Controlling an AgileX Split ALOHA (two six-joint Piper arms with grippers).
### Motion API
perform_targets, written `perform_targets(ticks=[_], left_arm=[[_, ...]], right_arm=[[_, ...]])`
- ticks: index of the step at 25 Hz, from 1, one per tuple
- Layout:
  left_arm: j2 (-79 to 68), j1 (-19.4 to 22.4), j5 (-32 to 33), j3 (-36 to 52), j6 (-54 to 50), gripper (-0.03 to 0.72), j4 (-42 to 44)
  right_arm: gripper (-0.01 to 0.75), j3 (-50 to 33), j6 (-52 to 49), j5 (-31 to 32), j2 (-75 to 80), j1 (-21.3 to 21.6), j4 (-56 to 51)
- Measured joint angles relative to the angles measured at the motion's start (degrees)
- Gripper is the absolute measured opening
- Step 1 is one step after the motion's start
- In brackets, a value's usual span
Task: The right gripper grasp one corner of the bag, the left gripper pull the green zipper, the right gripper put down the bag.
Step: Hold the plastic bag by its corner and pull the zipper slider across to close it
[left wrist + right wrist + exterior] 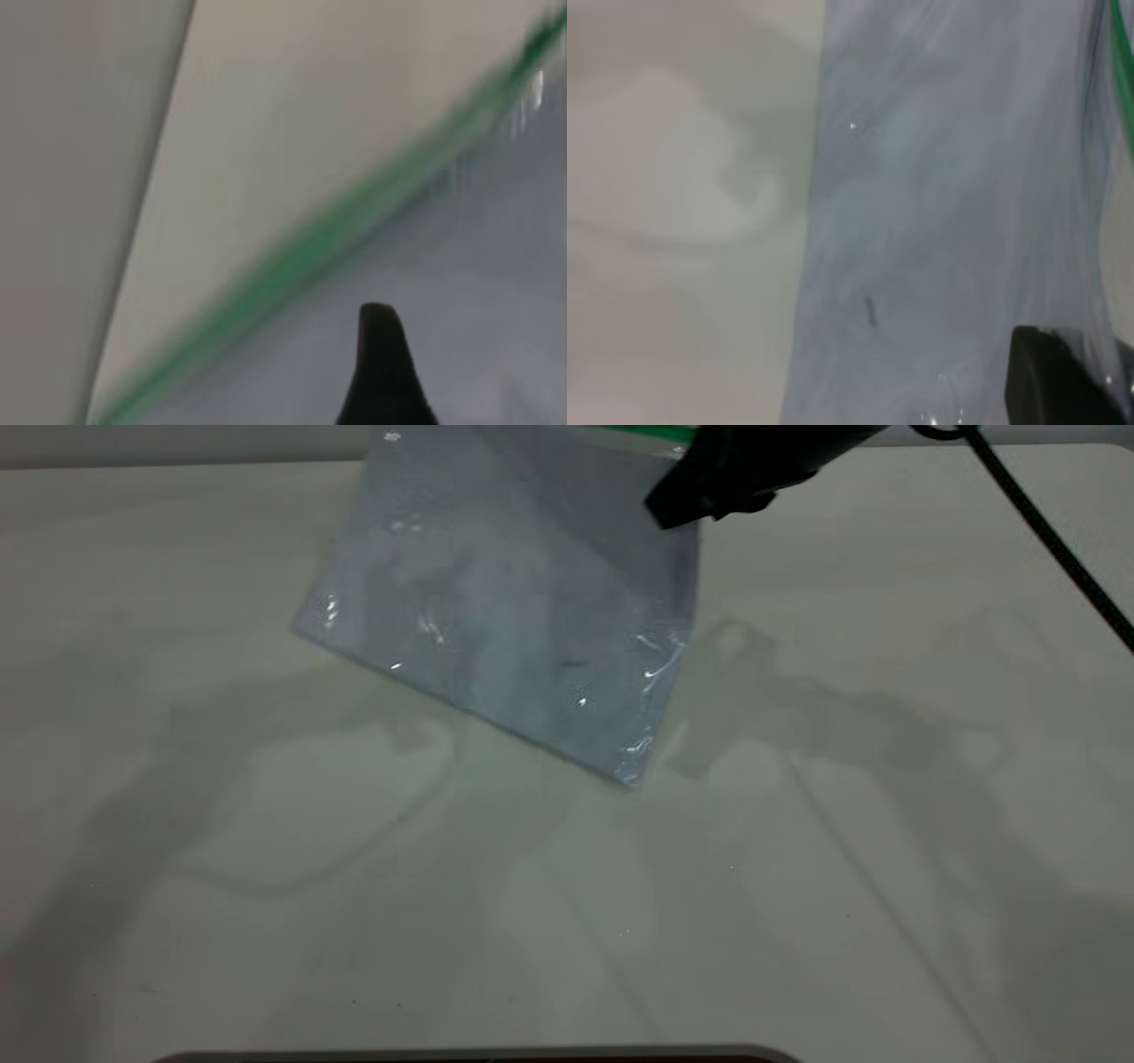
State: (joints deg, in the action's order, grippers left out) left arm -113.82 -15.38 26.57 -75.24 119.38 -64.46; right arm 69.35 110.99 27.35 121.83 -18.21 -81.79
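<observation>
Bag (505, 602): clear, crinkly, shiny pouch, hung tilted above the table (886, 824), upper centre of the frame.
Zipper (638, 432): narrow green strip, top edge.
Right gripper (678, 509): matte black, clamped on the bag's upper corner.
Left gripper (383, 372): one tapered finger seen by the zipper; opening cannot be told.

My right claw (682, 500) reaches in from the upper right of the exterior view, black body angled down and to the left, tip clamped on the top corner of the bag (505, 602), which hangs from it. Braided cable (1045, 531) trails off my right arm toward the right edge. My left claw (383, 372) shows only in its own wrist view: one dark tapered finger close to the bag. Spread unreadable there.
</observation>
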Motion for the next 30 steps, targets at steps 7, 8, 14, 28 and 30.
perform_targets(ticks=[7, 8, 14, 28, 30], left_arm=[[-2.93, -1.14, 5.83, 0.00, 1.57, 0.590, 0.10], [-2.93, -1.14, 6.45, -0.06, 1.57, 0.590, 0.10], [-2.93, -1.19, 7.38, -1.33, 1.62, 0.590, 0.19], [-2.93, -1.19, 17.48, -1.69, 1.81, 0.590, 0.44], [-2.93, -1.19, 18.49, -1.69, 1.46, 0.590, 0.50]], right_arm=[[0.034, 0.00, 3.47, 2.77, 0.00, -0.63, 1.81], [0.034, 0.00, 3.46, 4.39, 0.00, -0.63, 3.46], [0.034, 0.00, -3.00, 17.11, 0.11, -0.63, 11.65], [0.034, 0.00, -10.94, 7.21, 0.21, -0.63, 17.65], [0.034, 0.00, -10.83, 5.48, 0.21, -0.63, 16.67]])
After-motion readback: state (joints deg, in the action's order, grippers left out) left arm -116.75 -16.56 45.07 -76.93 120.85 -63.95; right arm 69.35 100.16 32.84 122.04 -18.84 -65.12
